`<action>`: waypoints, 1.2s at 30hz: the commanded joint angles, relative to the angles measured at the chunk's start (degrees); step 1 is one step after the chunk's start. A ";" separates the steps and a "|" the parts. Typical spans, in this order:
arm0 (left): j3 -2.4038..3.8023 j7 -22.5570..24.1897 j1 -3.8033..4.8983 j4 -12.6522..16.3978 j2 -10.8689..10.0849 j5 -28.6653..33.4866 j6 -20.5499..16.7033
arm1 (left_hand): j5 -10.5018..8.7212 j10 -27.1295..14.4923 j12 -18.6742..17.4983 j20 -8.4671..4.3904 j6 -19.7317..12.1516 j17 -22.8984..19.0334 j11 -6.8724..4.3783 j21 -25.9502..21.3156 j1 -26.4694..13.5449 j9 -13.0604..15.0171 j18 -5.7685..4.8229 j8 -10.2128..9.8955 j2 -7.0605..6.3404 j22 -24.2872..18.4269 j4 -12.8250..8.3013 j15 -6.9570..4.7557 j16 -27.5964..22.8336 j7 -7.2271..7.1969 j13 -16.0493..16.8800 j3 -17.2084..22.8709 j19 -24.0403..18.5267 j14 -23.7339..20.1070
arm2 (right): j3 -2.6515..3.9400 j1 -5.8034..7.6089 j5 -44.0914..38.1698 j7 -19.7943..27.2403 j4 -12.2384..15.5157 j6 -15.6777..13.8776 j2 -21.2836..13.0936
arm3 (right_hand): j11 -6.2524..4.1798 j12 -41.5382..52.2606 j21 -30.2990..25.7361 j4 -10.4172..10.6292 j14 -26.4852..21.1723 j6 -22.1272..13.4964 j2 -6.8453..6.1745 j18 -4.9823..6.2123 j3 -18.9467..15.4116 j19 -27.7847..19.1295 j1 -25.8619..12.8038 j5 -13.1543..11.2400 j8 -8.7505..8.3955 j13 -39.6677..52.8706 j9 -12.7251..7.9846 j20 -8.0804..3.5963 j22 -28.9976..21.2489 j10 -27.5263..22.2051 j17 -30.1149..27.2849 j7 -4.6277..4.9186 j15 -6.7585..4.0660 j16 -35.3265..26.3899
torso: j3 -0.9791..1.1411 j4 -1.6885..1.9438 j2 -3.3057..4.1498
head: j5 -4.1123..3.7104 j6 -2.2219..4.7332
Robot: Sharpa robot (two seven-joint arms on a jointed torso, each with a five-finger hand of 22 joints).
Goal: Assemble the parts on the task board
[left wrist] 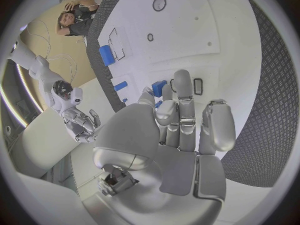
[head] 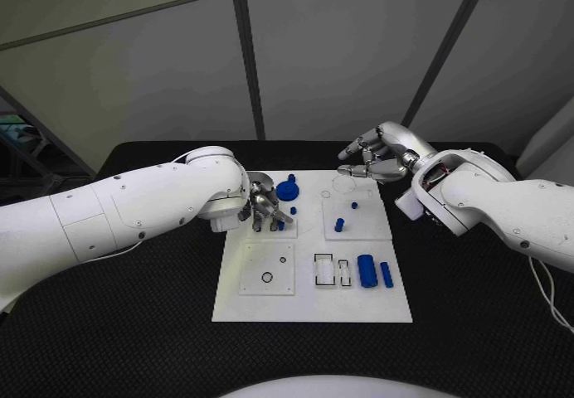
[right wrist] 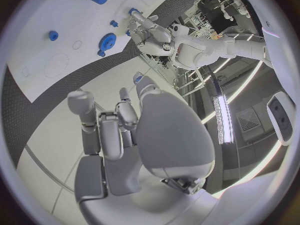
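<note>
Left arm: brought in from the left side of the table point(head: 143, 332), bent so that the wrist is turned down over the task board's point(head: 313, 308) left far part.
Left robot hand point(head: 265, 209): held over the board with the fingers point(left wrist: 182, 92) pointed downward; blue parts are seen right at the fingertips, near a blue gear point(head: 289, 191). Whether anything is pinched cannot be told from the views.
Right arm: brought in from the right, the forearm held raised just to the right of the board's far right corner.
Right robot hand point(head: 376, 155): raised above the board's far edge, fingers curled inward and loosely bunched; whether it grips anything cannot be told either.
Task board: laid flat in the middle of the table, white, with several raised square plates on it.
Parts: a small blue peg point(head: 340, 223) is stood on the right far plate; another small blue piece point(head: 325, 195) is seen near the far edge; two blue cylinders point(head: 366, 269) are laid side by side at the board's right near section, next to rectangular slots.
</note>
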 commanded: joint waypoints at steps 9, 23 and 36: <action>0.01 0.21 0.08 -0.01 -0.22 0.11 -0.01 | 0.34 -0.66 -0.72 -0.54 -1.11 0.29 -0.85 -0.42 6.46 -0.35 1.06 -1.96 1.65 -0.23 -3.48 -0.53 -0.52 -0.48 -0.65 7.53 -0.42 0.00 | 0.05 0.09 -0.21 0.10 -0.01 0.42 0.00 | -0.48 -0.17 -0.35 0.10 3.56 0.29 0.28 0.75 -0.23 -0.08 -0.26 0.44 0.28 -0.05 -0.06 -0.31 -0.13 0.06 5.42 -0.22 -0.56 -0.32 | 0.00 0.03 -0.04 | -0.10 -0.11; 0.00 1.23 0.03 2.81 -3.56 4.56 -7.85 | 3.91 0.53 -1.59 -0.43 -0.95 1.00 -0.65 -0.48 -4.65 3.79 1.00 -0.58 -12.64 0.91 -9.66 -0.35 -1.09 0.07 -0.98 47.50 -0.16 0.18 | 0.04 0.09 -0.76 -0.79 -0.28 0.32 -0.08 | -0.48 -0.12 -0.47 0.11 3.55 0.27 0.24 0.77 -0.27 -0.13 -0.28 0.55 0.31 -0.01 -0.08 -0.33 -0.29 0.10 5.36 -0.22 -0.57 -0.37 | 0.00 0.13 -0.06 | 0.23 0.02; -0.04 1.34 -0.23 6.48 -6.58 4.55 -12.49 | 4.39 0.84 -1.89 -0.56 -1.06 1.10 -0.82 -0.05 -6.66 5.12 0.83 0.53 -13.42 1.81 -11.95 -0.55 -1.19 -0.14 -1.34 50.83 0.33 0.22 | 0.04 0.08 -1.18 -1.56 -0.48 0.60 0.01 | -0.47 -0.23 -0.71 0.21 3.44 0.25 0.09 0.83 -0.42 -0.29 -0.47 0.65 0.35 -0.17 -0.09 -0.34 -0.65 0.00 4.89 -0.22 -0.57 -0.67 | 0.01 0.14 -0.02 | 0.78 -0.08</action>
